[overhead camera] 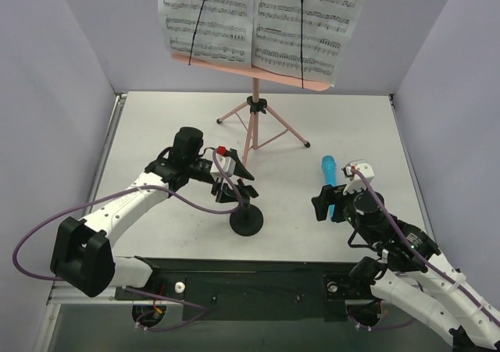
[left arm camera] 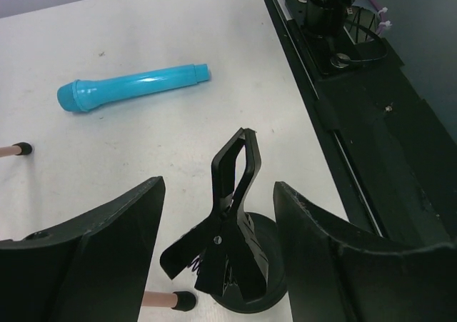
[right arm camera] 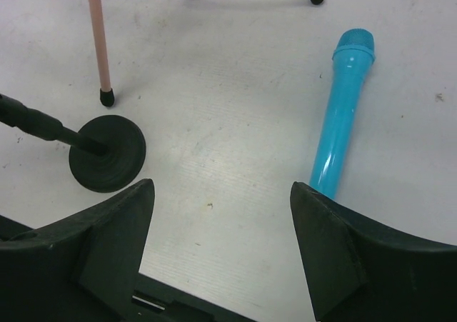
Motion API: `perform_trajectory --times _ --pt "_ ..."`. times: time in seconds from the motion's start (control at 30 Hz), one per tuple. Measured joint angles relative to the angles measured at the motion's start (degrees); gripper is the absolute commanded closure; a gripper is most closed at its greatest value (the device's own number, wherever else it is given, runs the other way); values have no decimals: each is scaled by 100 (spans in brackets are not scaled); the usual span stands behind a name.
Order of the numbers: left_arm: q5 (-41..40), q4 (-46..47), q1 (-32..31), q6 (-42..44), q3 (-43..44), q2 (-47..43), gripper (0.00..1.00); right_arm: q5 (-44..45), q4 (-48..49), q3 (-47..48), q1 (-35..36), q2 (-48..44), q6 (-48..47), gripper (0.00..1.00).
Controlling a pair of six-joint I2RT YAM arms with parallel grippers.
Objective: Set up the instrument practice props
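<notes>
Microphone [right arm camera: 341,115] beside right end effector [right arm camera: 221,243]

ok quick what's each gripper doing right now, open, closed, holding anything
Left gripper: open, straddling the mic stand clip, not gripping it.
Right gripper: open, empty, above the table beside the blue microphone.

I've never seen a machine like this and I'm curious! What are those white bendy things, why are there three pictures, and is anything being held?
They are two robot arms with pinchers. One picture looks down from above; the other two come from cameras on each wrist. The left gripper is open around the black mic stand, not squeezing it. The right gripper is open over the blue microphone, which lies flat on the table. Nothing is held. Behind stands a pink music stand with sheet-music pages.
</notes>
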Motion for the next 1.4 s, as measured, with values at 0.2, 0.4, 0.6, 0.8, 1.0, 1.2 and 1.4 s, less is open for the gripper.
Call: perform_trajectory --times 0.2,0.4,0.6,0.8,1.0,1.2,1.4 --pt "-247 -26 -177 -26 11 59 59 -9 26 7 -544 474 39 29" --pt "-566 155 -284 -662 37 -195 92 -835 20 9 -2114 994 258 29" --pt "-1292 916 -389 -1757 -376 -505 94 -1558 31 9 -3032 1891 372 29" --pt "-1818 1495 -505 -2514 -732 -761 82 -1705 63 319 -3099 3305 297 28" --pt "-2184 1742 -540 -2898 -758 -715 35 -1838 186 1388 -3388 4730 -129 27" --pt "-2461 1884 -564 -3204 -887 -675 13 -1985 323 1967 -3650 5659 -485 28" --pt "-2752 2135 -564 -3316 -1211 -721 10 -2085 422 2085 -3810 6295 -723 31"
